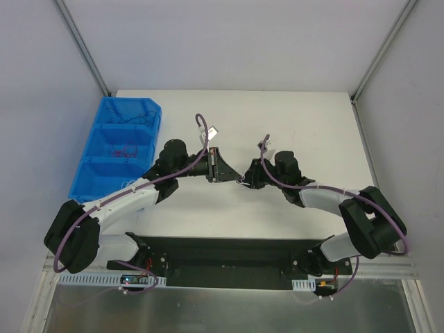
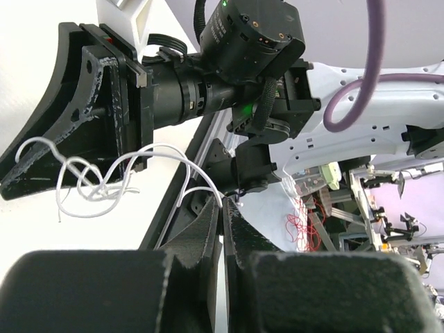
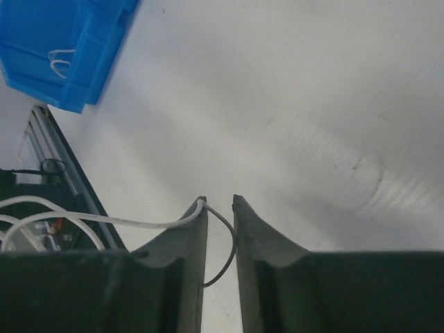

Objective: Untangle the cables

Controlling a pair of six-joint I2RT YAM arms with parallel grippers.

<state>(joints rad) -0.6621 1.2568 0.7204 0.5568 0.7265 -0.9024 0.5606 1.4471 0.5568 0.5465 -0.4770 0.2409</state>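
Note:
The cables show as one pale, curly wire (image 2: 104, 177) hanging in the air between my two grippers above the white table (image 1: 291, 118). My left gripper (image 2: 223, 207) is shut, with one end of that wire pinched at its fingertips. In the top view it (image 1: 220, 166) meets my right gripper (image 1: 244, 179) mid-table. The right gripper (image 3: 219, 202) stands open by a narrow gap; the wire (image 3: 139, 223) drapes over its left fingertip and loops loosely down between the jaws. A black finger (image 2: 69, 125) of the right gripper sits behind the wire's curls.
A blue bin (image 1: 94, 182) with three compartments stands at the table's left; red wires (image 1: 125, 150) lie in its middle one. The right wrist view shows the bin (image 3: 41, 35) holding a pale wire (image 3: 59, 62). Frame posts rise at the back corners.

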